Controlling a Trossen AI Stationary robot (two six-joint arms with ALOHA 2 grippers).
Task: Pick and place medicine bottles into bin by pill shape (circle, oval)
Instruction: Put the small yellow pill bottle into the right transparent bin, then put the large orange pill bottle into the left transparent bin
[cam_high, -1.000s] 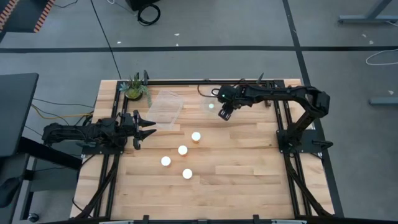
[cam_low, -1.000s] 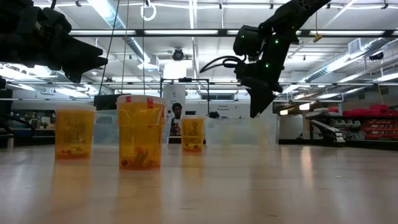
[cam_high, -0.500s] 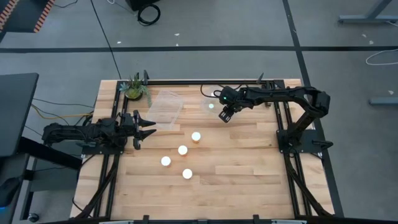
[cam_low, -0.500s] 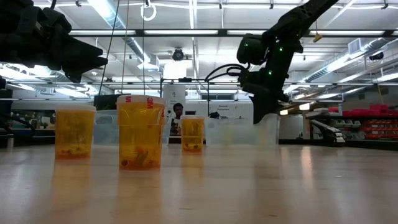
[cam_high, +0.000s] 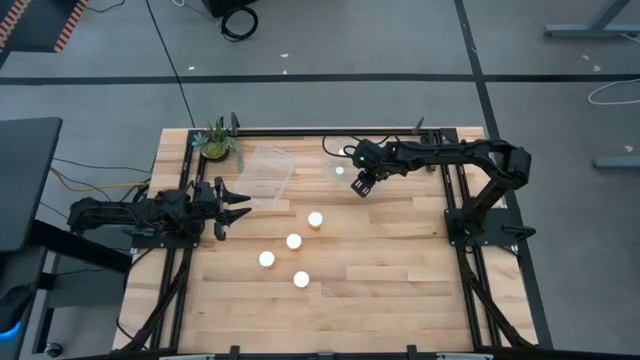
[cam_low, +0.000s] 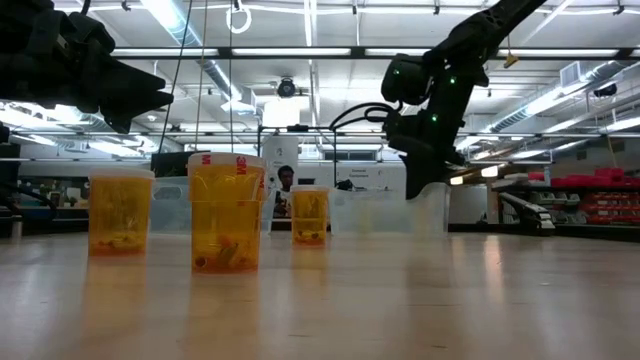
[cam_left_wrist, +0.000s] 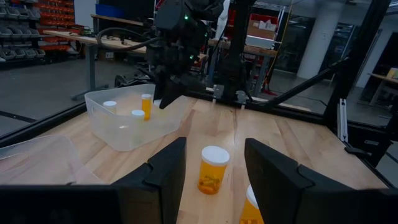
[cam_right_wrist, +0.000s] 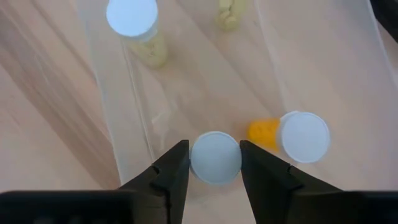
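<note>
Bottle (cam_right_wrist: 216, 158) | between right claw (cam_right_wrist: 214, 168) fingers, over clear bin (cam_right_wrist: 134, 162)

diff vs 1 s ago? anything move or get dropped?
Only the right gripper moved: a small shift downward a second ago, none in the last half second. It hangs over the clear plastic bin, fingers apart, a bottle between them. The left gripper stayed parked at the left edge, open. The four white-capped amber bottles on the wooden table did not move.
</note>
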